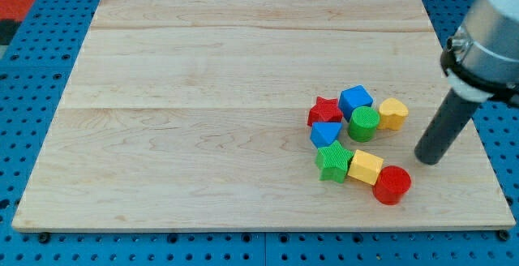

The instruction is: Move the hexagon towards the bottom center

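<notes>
Camera view. Wooden desk [203, 96] on a blue pegboard [40, 55]. All blocks are clustered right of centre, toward the view's lower right.

Upper group: red star [324, 111], blue cube [355, 100], green cylinder [364, 124], yellow heart [392, 113], blue triangle [326, 134], packed together and touching or nearly so.

Lower row: green star [333, 162], yellow hexagon [366, 167], red cylinder [392, 185], touching in a line that slants down to the view's right.

The hexagon sits between green star and red cylinder. Its long axis and facing cannot be told.

The rod has no fingers; nothing is held. My tip [430, 161] rests on the desk right of the cluster, near the red cylinder, apart from it.
</notes>
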Available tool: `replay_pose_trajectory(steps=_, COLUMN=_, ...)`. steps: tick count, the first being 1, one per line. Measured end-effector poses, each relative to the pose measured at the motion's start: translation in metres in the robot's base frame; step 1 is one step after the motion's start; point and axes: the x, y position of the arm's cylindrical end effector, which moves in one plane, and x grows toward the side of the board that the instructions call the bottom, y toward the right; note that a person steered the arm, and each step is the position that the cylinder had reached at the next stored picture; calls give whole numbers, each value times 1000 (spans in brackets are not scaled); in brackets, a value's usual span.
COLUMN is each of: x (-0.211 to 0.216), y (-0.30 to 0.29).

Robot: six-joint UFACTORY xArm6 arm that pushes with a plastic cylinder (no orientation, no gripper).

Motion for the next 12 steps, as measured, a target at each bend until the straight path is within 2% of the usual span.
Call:
replay_pose_trajectory(steps=1, x=32, y=-7)
replay_pose_trajectory(steps=2, x=44, y=-2)
replay_pose_trajectory(steps=3, x=16, y=-34)
replay_pose_trajectory(steps=4, x=-16, y=-103)
replay_pose_trajectory(steps=5, x=-18, y=-146)
replay_pose_trajectory(steps=6, x=-42, y=-86)
replay_pose_trajectory(steps=7, x=-40, y=-30)
replay_pose_trajectory(steps=8, x=-17, y=-30)
replay_pose_trajectory(steps=9, x=1, y=-57)
replay_pose_trajectory(steps=10, x=6, y=-105)
replay_pose_trajectory(steps=11, x=13, y=-127)
replay_pose_trajectory(steps=12, x=13, y=-124)
